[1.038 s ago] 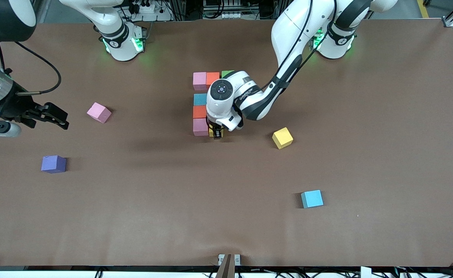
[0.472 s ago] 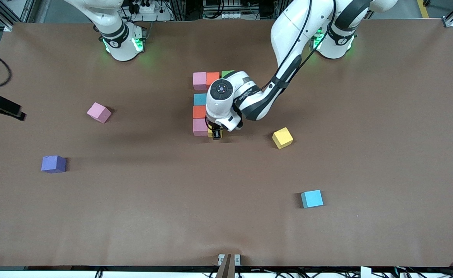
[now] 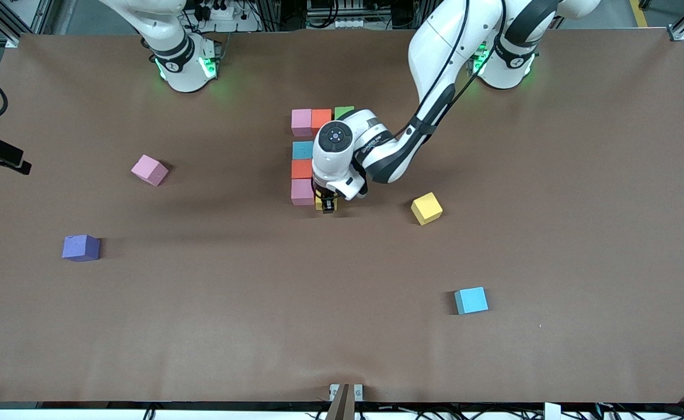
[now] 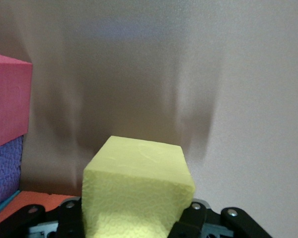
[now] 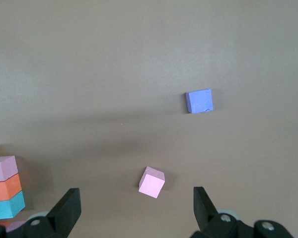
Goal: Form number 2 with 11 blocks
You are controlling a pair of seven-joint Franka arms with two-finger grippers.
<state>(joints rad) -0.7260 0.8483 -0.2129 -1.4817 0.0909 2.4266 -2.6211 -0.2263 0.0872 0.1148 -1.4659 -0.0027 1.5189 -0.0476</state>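
My left gripper (image 3: 326,204) is shut on a yellow block (image 4: 139,183), low beside the pink block (image 3: 302,192) at the nearer end of a column. That column runs through a red-orange block (image 3: 302,169) and a light blue block (image 3: 302,150). Farther off lies a row of pink (image 3: 301,121), orange (image 3: 321,119) and green (image 3: 344,111) blocks, partly hidden by the left arm. My right gripper (image 5: 135,203) is open and holds nothing, high over the table's edge at the right arm's end, and only its tip (image 3: 3,157) shows in the front view.
Loose blocks lie about: a pink one (image 3: 149,170) and a purple one (image 3: 81,248) toward the right arm's end, a yellow one (image 3: 426,208) and a light blue one (image 3: 471,300) toward the left arm's end.
The right arm has drawn back toward its end of the table until only the gripper's tip shows. The left gripper and its yellow block have barely moved.
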